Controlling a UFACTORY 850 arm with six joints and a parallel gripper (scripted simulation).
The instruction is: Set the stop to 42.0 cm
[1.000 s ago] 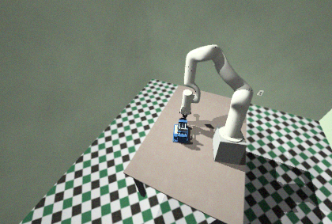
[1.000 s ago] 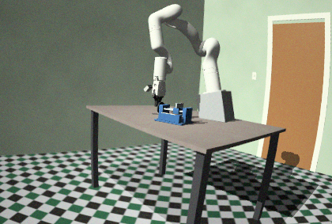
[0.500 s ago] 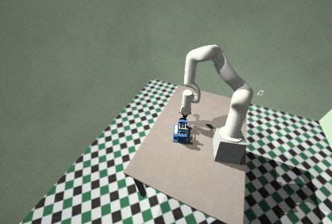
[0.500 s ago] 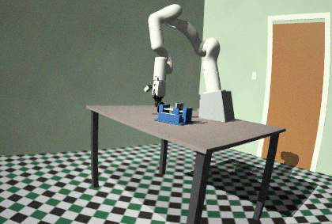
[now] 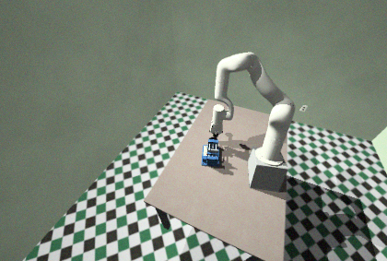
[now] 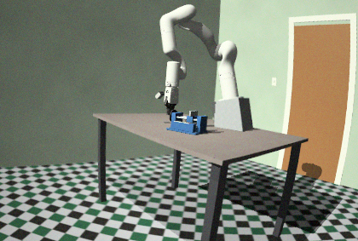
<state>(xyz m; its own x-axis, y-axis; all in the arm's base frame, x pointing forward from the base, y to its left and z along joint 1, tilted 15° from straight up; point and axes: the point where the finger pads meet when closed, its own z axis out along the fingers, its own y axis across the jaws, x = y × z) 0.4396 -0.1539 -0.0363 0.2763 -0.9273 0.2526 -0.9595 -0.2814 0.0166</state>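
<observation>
Gripper (image 6: pixel 170 109) is clamping the handwheel (image 6: pixel 172 113) at the blue fixture's (image 6: pixel 187 125) end, positioned for dialing in the stop.

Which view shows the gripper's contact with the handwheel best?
Exterior. It shows the gripper side-on, coming straight down onto the far end of the blue stop fixture, shut on the handwheel there. The top view looks down past the wrist, so the gripper is a dark speck above the fixture and the handwheel is hidden.
</observation>
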